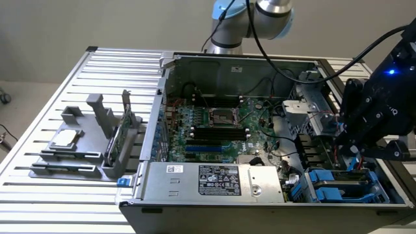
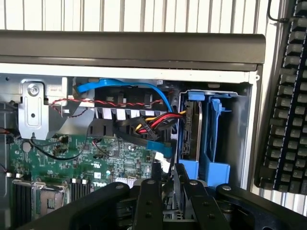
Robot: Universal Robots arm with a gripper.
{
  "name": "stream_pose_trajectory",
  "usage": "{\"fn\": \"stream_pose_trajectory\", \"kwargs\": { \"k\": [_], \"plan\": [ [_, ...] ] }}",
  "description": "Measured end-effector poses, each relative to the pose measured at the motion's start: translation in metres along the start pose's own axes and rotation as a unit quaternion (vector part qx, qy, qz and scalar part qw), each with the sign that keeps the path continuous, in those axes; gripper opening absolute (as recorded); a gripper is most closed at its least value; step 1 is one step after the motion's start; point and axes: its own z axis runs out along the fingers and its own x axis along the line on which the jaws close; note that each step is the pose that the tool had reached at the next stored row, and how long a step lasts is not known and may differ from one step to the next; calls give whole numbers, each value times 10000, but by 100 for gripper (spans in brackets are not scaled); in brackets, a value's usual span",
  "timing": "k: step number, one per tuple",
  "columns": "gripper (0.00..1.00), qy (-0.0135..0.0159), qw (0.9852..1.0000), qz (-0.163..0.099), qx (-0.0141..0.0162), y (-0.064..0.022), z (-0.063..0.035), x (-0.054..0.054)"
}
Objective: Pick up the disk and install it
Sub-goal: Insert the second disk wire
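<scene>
The disk (image 2: pixel 192 127) stands on edge in the drive bay at the corner of the open computer case, with a bright blue carrier around it. From the exterior view the disk (image 1: pixel 338 176) is a dark slab between blue plastic parts at the case's near corner, on that view's right. My gripper (image 1: pixel 356 158) hangs just above that bay. In the wrist view my gripper (image 2: pixel 170 184) is a short way from the disk and does not touch it. Its black fingers (image 2: pixel 148 201) stand a little apart, and I see nothing held between them.
Red, yellow and blue cables (image 2: pixel 153 122) run beside the bay. The motherboard (image 1: pixel 215 122) and the power supply (image 1: pixel 215 180) lie inside the case. A grey fixture (image 1: pixel 71 161) with a silver chip and a green card stands on the exterior view's left. A black keyboard (image 2: pixel 288 96) lies outside the case wall.
</scene>
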Motion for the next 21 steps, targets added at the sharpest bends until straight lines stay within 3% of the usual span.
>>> {"fn": "stream_pose_trajectory", "kwargs": {
  "k": [6,10,14,21],
  "plan": [
    [25,-98,9999,2,30,70,-33,30],
    [25,-143,9999,2,36,109,-31,45],
    [25,-168,9999,2,38,140,-29,54],
    [25,-186,9998,2,38,157,4,71]
  ]
}}
